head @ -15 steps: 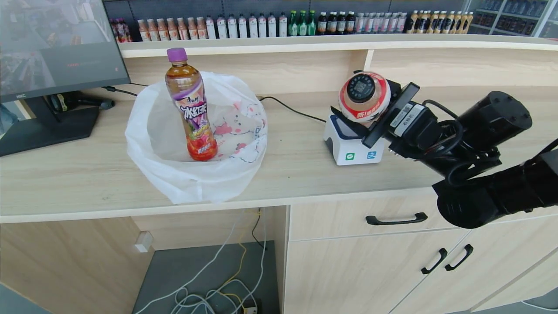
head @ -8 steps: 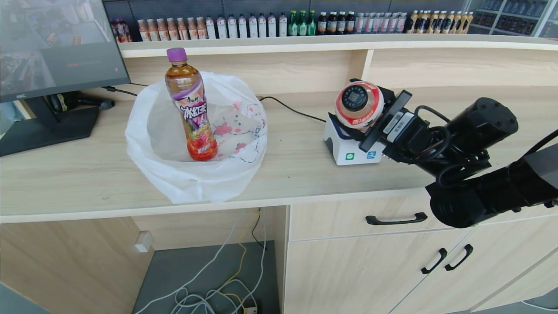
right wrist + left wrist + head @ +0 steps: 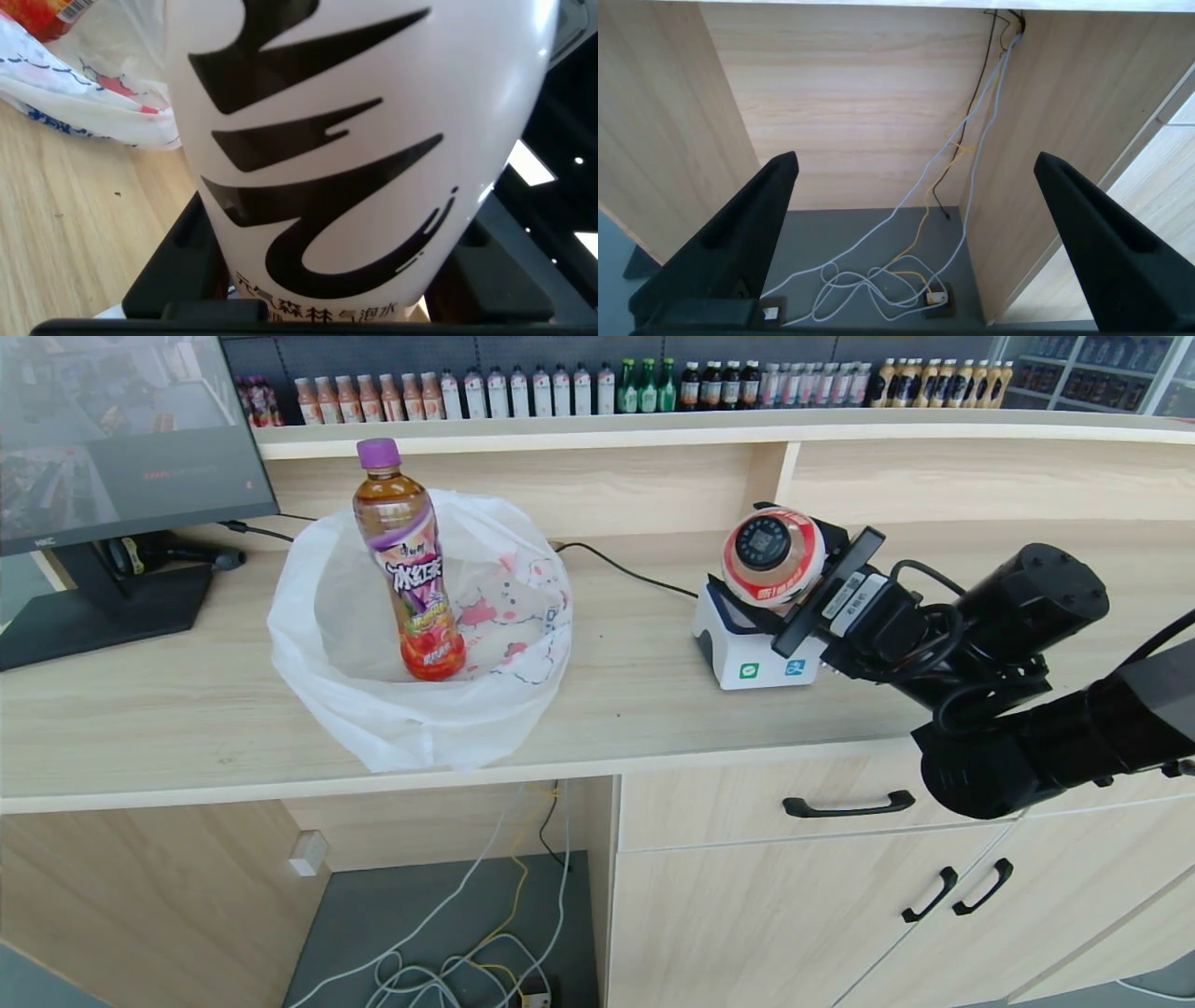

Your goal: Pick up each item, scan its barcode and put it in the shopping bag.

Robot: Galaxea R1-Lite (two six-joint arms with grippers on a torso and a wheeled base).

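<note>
Head view: right claw (image 3: 795,575) clamped on white bottle (image 3: 767,553), held sideways just above scanner (image 3: 747,655) on table (image 3: 635,700). Left claw (image 3: 915,166) spread apart, empty.

The head camera sits high up in front of the counter (image 3: 187,709) and looks forward and down at it from a little way back. It sees the counter's top, the shelf (image 3: 560,427) behind it and the cables (image 3: 448,952) on the floor under it. The left wrist camera is low, below the counter's top, and faces into the open gap under it. Both see the same cables (image 3: 896,280). The right wrist camera is just above the counter's top, very close to the white bottle (image 3: 355,159). With the head camera it shares the white bottle (image 3: 771,556) and the edge of the shopping bag (image 3: 84,103).
</note>
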